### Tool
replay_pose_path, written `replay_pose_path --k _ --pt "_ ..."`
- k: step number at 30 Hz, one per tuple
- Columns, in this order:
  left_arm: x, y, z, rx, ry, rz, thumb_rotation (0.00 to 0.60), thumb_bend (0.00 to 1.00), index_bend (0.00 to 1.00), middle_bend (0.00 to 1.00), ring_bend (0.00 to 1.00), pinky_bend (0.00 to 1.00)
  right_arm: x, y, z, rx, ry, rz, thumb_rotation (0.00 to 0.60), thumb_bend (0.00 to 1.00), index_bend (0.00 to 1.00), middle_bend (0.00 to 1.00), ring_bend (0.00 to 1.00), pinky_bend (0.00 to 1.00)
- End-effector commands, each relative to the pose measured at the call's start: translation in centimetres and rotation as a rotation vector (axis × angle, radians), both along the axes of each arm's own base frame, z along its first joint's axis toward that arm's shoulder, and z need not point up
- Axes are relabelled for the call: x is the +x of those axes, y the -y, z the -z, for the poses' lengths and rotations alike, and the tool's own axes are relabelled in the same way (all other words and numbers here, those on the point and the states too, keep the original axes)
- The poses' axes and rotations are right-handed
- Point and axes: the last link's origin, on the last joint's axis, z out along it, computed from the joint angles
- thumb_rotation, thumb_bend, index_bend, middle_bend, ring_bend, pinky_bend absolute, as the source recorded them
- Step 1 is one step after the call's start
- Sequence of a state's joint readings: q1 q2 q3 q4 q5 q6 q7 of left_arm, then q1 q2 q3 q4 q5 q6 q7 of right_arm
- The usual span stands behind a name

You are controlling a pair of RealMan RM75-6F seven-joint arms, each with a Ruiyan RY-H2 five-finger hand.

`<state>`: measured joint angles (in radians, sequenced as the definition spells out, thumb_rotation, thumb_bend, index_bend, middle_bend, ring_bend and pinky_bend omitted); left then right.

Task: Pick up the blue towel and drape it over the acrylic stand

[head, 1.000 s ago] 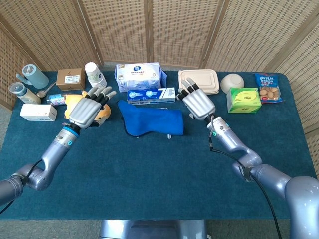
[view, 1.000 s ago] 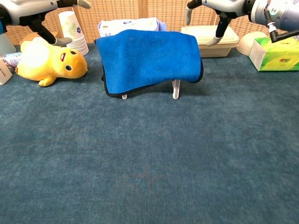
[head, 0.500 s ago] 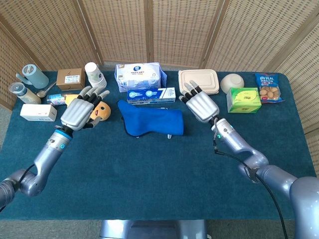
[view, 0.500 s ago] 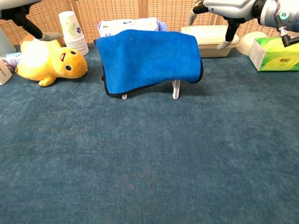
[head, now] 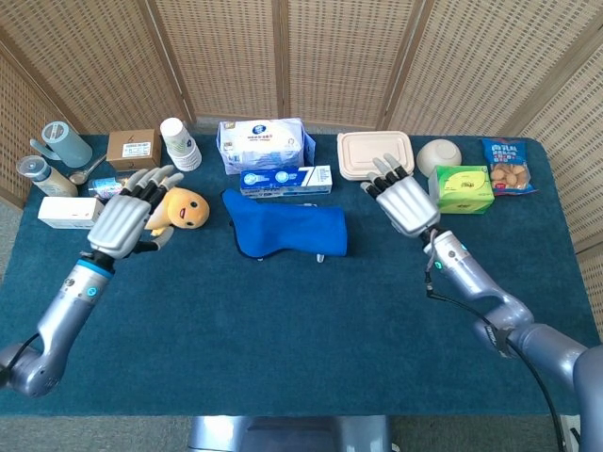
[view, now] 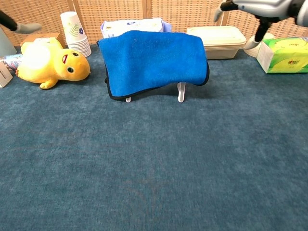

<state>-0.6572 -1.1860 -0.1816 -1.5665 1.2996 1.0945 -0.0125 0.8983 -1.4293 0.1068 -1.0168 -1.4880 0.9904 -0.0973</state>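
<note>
Blue towel draped on acrylic stand, btwn & well apart from both hands' spread fingers.

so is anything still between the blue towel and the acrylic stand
Nothing visible is. The blue towel already hangs over the acrylic stand, whose feet show below its hem. Both hands are off it: left hand by the duck, right hand to the other side.

Towel lies over the stand; a toy left, apparently a tissue box right.
</note>
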Motion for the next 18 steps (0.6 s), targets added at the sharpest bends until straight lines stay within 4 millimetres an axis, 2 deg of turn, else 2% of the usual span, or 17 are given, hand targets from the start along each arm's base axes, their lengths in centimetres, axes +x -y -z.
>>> replay_pose_path --k 1,6,12,18 --pt "-0.4 0.7 -0.5 0.004 0.004 -0.01 0.6 0.49 0.0 0.0 0.0 0.0 -0.7 -0.4 -0.4 -0.002 -0.01 0.004 0.6 0.0 0.22 0.21 0.0 0.05" --pt "-0.8 1.6 -1.2 0.018 0.036 -0.027 0.6 0.49 0.0 0.0 0.0 0.0 -1.7 -1.1 -1.1 -0.007 -0.033 0.007 0.6 0.0 0.23 0.21 0.0 0.05" --pt "-1.8 3.3 -2.3 0.035 0.094 -0.068 0.6 0.49 0.0 0.0 0.0 0.0 -2.5 -2.5 -2.6 -0.039 0.065 0.028 0.6 0.0 0.27 0.21 0.03 0.06" --pt "-3.4 5.9 -3.0 0.067 0.13 -0.117 0.6 0.49 0.12 0.01 0.0 0.0 -3.5 -4.3 -4.2 -0.084 0.233 0.067 0.6 0.01 0.31 0.22 0.08 0.08"
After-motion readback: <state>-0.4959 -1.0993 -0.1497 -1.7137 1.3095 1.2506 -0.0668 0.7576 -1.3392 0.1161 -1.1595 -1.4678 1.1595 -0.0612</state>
